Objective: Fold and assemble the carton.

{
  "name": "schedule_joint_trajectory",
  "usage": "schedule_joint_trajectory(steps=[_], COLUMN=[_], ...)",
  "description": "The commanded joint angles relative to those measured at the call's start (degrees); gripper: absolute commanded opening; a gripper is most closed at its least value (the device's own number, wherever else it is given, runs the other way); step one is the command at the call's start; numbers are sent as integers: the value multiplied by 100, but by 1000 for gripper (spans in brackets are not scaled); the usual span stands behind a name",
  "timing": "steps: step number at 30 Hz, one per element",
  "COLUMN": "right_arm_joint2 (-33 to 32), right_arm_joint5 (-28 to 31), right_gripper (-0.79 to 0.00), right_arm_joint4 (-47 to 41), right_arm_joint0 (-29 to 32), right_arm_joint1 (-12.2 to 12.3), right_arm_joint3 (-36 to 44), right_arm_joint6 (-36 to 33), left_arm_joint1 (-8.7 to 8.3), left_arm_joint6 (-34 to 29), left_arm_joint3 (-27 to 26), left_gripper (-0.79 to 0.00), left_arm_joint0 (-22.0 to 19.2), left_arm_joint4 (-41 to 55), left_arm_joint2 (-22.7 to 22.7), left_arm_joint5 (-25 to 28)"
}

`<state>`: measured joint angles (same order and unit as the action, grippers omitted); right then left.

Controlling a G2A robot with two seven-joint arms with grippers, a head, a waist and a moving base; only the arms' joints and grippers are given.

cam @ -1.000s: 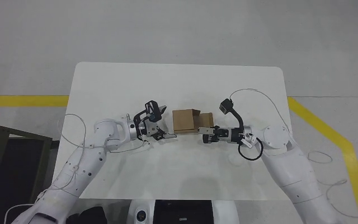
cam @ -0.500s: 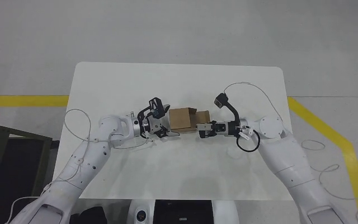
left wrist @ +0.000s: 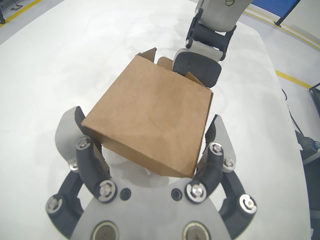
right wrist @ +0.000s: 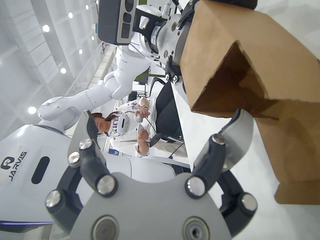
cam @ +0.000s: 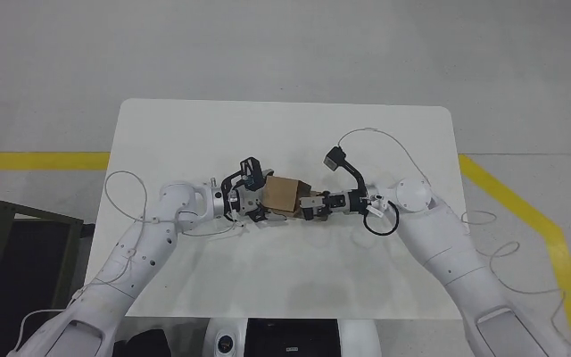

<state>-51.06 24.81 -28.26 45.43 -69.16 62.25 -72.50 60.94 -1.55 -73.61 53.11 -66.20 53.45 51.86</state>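
Observation:
A small brown carton (cam: 284, 193) lies tilted near the middle of the white table (cam: 178, 134). My left gripper (left wrist: 147, 116) is open around its near closed end, one finger (left wrist: 75, 121) at each lower corner. The far end stands open, with loose flaps (right wrist: 295, 148) around the mouth (right wrist: 235, 86). My right gripper (right wrist: 163, 114) is open at that mouth, and one pad (left wrist: 197, 68) presses against the flaps there. In the top view the left gripper (cam: 259, 203) and right gripper (cam: 309, 203) face each other across the carton.
Bare tabletop (cam: 285, 286) surrounds the carton on all sides. Grey floor with yellow lines (cam: 53, 161) runs beside the table. A dark piece of furniture (cam: 27, 250) stands off the table's left front corner.
The right gripper moved left into the carton's open end. The left gripper stayed open at the other end. The carton turned and tilted slightly.

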Motion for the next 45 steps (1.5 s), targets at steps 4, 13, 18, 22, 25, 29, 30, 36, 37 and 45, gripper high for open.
schedule_joint_trajectory(steps=[4,13,18,22,25,29,30,36,37,45], right_arm_joint2=[164,416,410,181,-53,-301,-359,-547,-528,-226], right_arm_joint5=[86,251,396,506,398,95,64,168,202,571], right_gripper=[0,0,0,0,0,0,0,0,0,0], right_arm_joint4=[-112,-279,-502,-634,-571,-331,-233,-33,36,151], right_arm_joint0=[-151,-393,-408,-356,-282,-135,-109,-112,-153,-563], right_arm_joint1=[-109,-308,-364,-297,-184,-16,23,93,85,-77], right_arm_joint3=[-255,-683,-837,-883,-738,-422,-387,-438,-483,-930], right_arm_joint6=[73,158,59,-133,-299,-602,-634,-471,-421,-126], left_arm_joint1=[-12,-32,-31,-34,-35,-33,-31,-23,-23,-19], left_arm_joint6=[-31,-147,-208,-249,-269,-292,-300,-329,-335,-338], left_arm_joint3=[-51,-122,-122,-107,-109,-115,-121,-133,-132,-144], left_gripper=[0,0,0,0,0,0,0,0,0,0], left_arm_joint0=[11,60,74,69,69,78,82,90,89,94], left_arm_joint4=[-72,-160,-162,-160,-157,-140,-137,-114,-110,-95], left_arm_joint2=[44,93,108,135,153,161,157,149,151,166], left_arm_joint5=[81,189,177,179,178,181,180,199,203,235])
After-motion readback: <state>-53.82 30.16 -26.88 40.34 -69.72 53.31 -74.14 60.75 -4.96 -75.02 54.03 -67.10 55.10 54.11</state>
